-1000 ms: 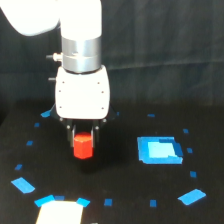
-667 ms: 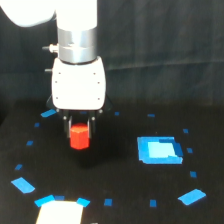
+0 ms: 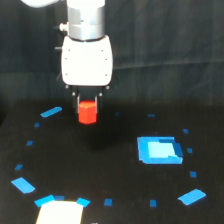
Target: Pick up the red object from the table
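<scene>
The gripper clasps the red object between its fingers, holding it above the table, clear of the surface. A blue pad lies toward the exterior view's right.

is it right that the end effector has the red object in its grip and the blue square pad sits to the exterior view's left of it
Not quite. The end effector does hold the red object, but the blue square pad lies to the exterior view's right of it, lower in the picture, flat on the table. The exterior view shows this.
</scene>
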Controlling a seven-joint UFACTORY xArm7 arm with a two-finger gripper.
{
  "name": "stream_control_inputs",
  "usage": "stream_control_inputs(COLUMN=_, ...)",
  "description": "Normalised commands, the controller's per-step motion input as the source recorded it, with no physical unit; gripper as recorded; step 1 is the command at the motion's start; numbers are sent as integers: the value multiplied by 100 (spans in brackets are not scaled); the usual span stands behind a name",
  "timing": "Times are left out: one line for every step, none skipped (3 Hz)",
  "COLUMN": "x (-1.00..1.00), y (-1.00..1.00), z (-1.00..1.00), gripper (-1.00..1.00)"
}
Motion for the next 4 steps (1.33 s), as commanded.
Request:
stream_control_inputs(x=18, y=84, z=100, gripper=-100)
stream_control_inputs(x=-41, y=-92, z=23, gripper=-100)
stream_control_inputs(x=-56, y=-100, z=-6, gripper=-100)
stream_control_inputs(x=-44, y=-66, z=-27, gripper=-71)
